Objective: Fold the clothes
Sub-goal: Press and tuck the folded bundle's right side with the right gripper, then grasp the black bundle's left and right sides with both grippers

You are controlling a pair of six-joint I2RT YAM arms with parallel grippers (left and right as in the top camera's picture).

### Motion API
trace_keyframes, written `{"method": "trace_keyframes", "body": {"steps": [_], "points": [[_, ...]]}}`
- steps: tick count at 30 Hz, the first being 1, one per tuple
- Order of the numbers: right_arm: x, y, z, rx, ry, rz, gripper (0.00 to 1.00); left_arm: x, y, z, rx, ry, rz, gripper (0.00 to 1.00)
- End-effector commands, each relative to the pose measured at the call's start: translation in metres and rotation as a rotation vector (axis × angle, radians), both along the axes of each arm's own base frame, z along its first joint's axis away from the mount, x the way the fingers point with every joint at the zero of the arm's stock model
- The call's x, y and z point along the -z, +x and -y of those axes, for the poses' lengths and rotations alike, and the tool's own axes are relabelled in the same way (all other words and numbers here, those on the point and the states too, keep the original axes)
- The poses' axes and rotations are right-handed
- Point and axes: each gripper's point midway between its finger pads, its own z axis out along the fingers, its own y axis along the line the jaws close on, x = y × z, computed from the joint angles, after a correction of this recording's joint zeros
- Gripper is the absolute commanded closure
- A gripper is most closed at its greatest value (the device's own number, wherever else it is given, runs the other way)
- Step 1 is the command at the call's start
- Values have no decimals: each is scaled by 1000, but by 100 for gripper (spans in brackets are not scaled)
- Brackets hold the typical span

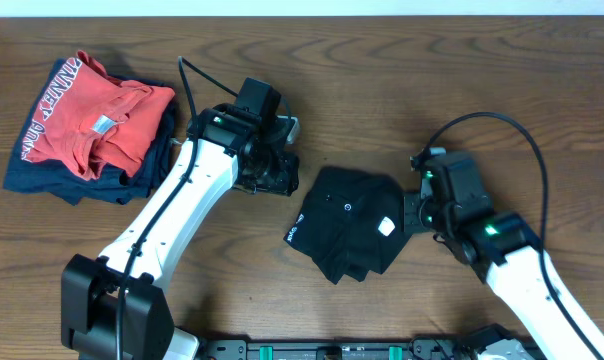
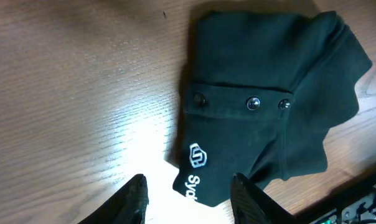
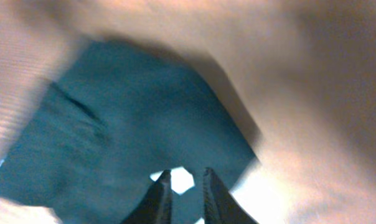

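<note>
Black T-shirt (image 1: pixel 347 225): lay at the centre of the overhead frame on the table (image 1: pixel 482 60), folded to a compact bundle, its layers uneven along the lower edge, with white print (image 2: pixel 197 155) at the left corner and a white tag (image 1: pixel 386 227) near the right edge. Left tool (image 2: pixel 188 202): open, fingers wide apart by the printed corner. Right tool (image 1: pixel 414 212): at the shirt's right edge, fingers close together; view blurred, so a hold on the cloth could not be told. Red shirt (image 1: pixel 92 125) on navy garment (image 1: pixel 72 185): upper left, well apart. Bare wood lay above and below the bundle.
</note>
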Motion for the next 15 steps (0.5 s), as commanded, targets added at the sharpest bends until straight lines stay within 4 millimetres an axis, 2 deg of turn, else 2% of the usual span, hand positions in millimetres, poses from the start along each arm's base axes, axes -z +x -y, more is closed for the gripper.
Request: {"method": "trace_keyframes", "body": {"steps": [1,3,5,8,12,15], "points": [[-29,5,-24,-159,80,105,80,1,-4,6,17,-44,-31,64],[-29,8,-32,-184,113,109,83,-2,-8,12,26,-82,-46,76],[-18,10,-38,-196,133,77,85,-2,-10,15,32,-97,-54,90],[11,8,-45,-214,140,-30,88,2,-15,19,47,-94,-65,91],[68,-9,-54,-265,137,-246,95,14,-22,25,71,-92,-69,90],[107,-27,-49,-249,88,-408,99,22,-27,24,73,-87,-84,78]]}}
